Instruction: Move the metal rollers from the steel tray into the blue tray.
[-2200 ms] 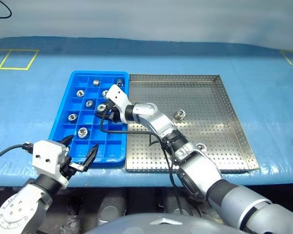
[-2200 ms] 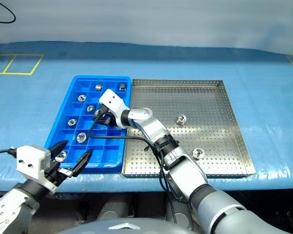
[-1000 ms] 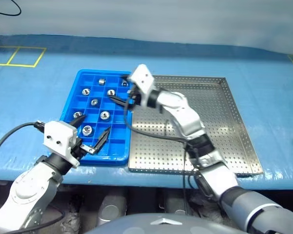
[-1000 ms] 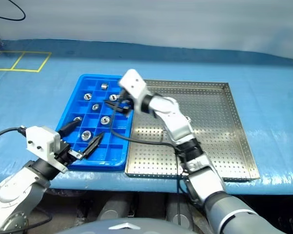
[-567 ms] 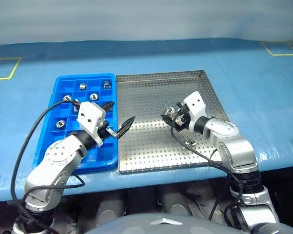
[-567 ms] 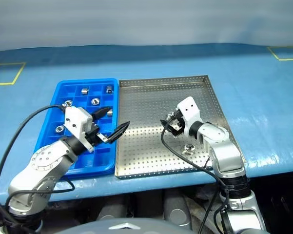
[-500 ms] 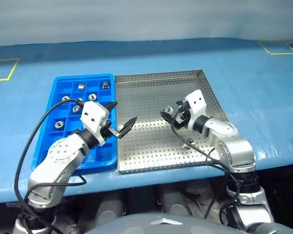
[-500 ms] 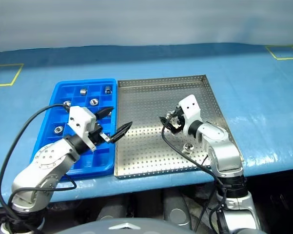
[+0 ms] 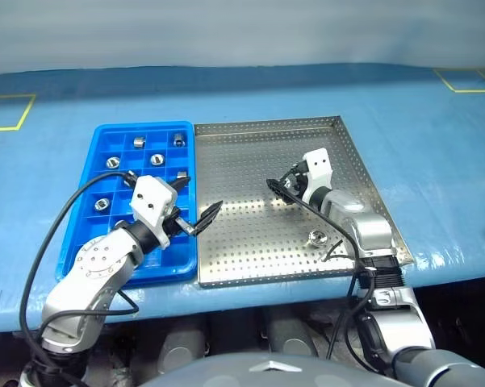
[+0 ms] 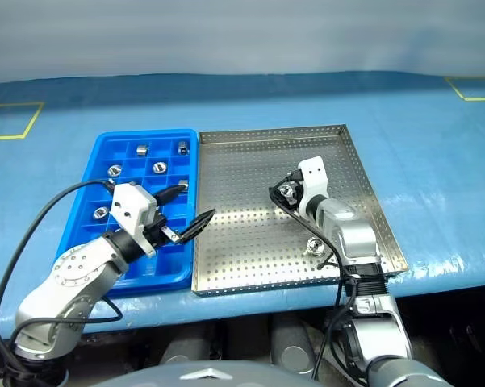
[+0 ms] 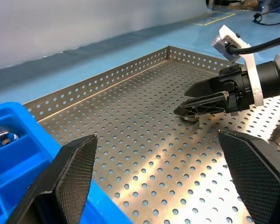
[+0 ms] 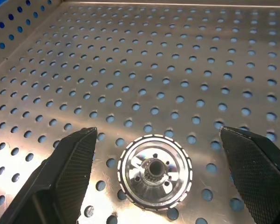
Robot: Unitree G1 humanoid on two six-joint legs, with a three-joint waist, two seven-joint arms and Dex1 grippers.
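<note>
Right pincer (image 12: 156, 140) is wide open and empty, straddling a roller (image 12: 154, 170) that stands on end on the steel tray (image 9: 250, 145), bore facing up. Fingers sit well apart either side of it, neither touching.

Left pincer (image 9: 195, 211) is also wide open, holding nothing, hovering over the seam between the blue tray (image 9: 79, 246) and the steel tray.

A second roller (image 9: 315, 237) sits nearer the front rim of the steel tray, close to the right arm's cable. Several rollers are already in cells of the blue tray, so I'd judge only these two remain.

Risks as I see them:
- Roller is smooth, round and shiny. If the fingers close off-centre, it probably squirts out sideways and slides or tips on the perforated floor.
- The pincer comes in at a slant, not from straight above. A fingertip could catch a hole or scrape the floor before the pads seat on the roller wall.
- Pinching too high on the roller risks it pivoting in the grip and dropping on the way across.
- The dangling cable may sweep the second roller when the arm swings left.
- Left pincer is parked right on the transfer path at the blue tray's edge, so the arms could clash unless it clears.
</note>
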